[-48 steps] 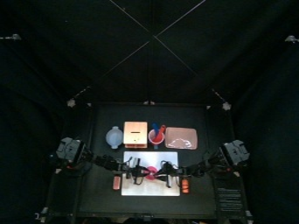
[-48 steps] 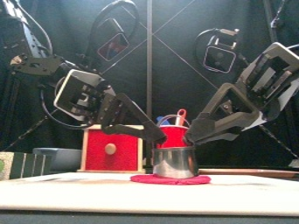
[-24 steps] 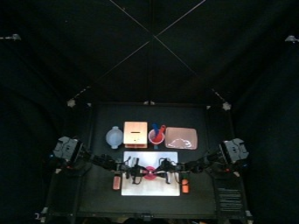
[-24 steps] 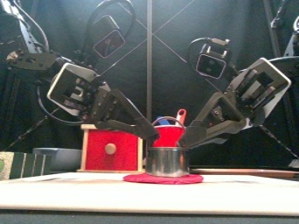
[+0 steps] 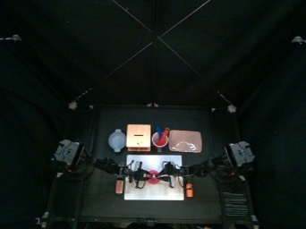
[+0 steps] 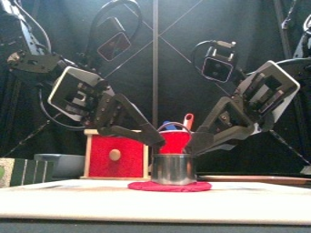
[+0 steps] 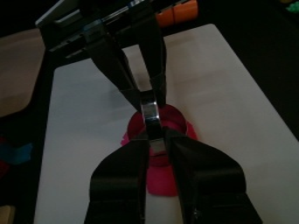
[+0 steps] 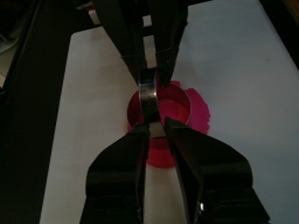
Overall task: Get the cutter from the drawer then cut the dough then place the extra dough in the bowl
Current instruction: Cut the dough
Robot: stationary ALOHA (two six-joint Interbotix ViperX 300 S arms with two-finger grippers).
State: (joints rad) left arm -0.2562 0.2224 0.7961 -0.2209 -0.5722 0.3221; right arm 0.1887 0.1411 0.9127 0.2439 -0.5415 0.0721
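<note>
– At the white board's [image 6: 73, 196] middle, what moved?
– Cutter [image 6: 177, 168] and dough [image 6: 170, 186] slid slightly toward the board's left-arm side, then settled; left jaws and right jaws each pinch the cutter's handle; cut looks pressed home; extra dough not yet lifted.

Left gripper [image 6: 159, 140] and right gripper [image 6: 195, 141] wall the cutter's [image 6: 177, 168] sides, wooden box [image 6: 118, 155] and red cup [image 6: 177, 142] stand behind; its front lies open.

Pink dough [image 6: 170, 186]; shiny silver cutter [image 6: 176, 167]; white cutting board [image 5: 156, 193]; pale wooden box [image 5: 139, 136], red drawer front [image 6: 115, 155]; red cup [image 6: 179, 141].
</note>
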